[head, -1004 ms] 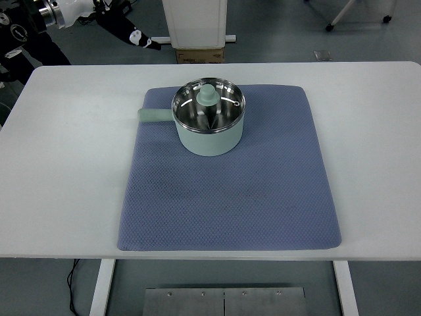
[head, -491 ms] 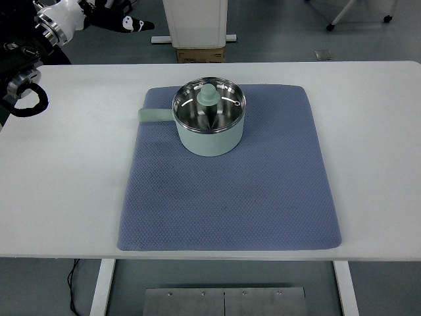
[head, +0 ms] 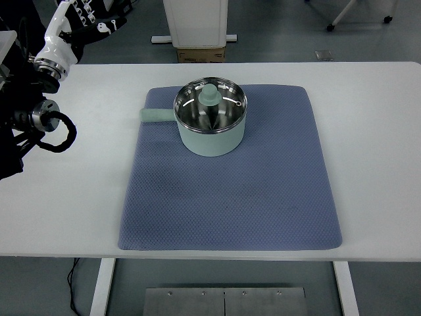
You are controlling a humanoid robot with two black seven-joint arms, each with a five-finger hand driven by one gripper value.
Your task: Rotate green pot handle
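Pot: green pot [head: 211, 126] with lid sits on the far half of the blue mat [head: 230, 197].
Handle: pot handle [head: 156, 115] points left.
Left hand [head: 99, 16]: raised at far-left corner beyond the tabletop [head: 368, 131]; fingers' state cannot be told.

Bright, even overhead light; picture sharp throughout, no motion blur. White table [head: 368, 131] nearly washed out, slight glare. Soft short shadow just near of green pot [head: 210, 125] on blue mat [head: 230, 204]. Glass lid [head: 227, 108] shows small highlights. Far floor dimmer.
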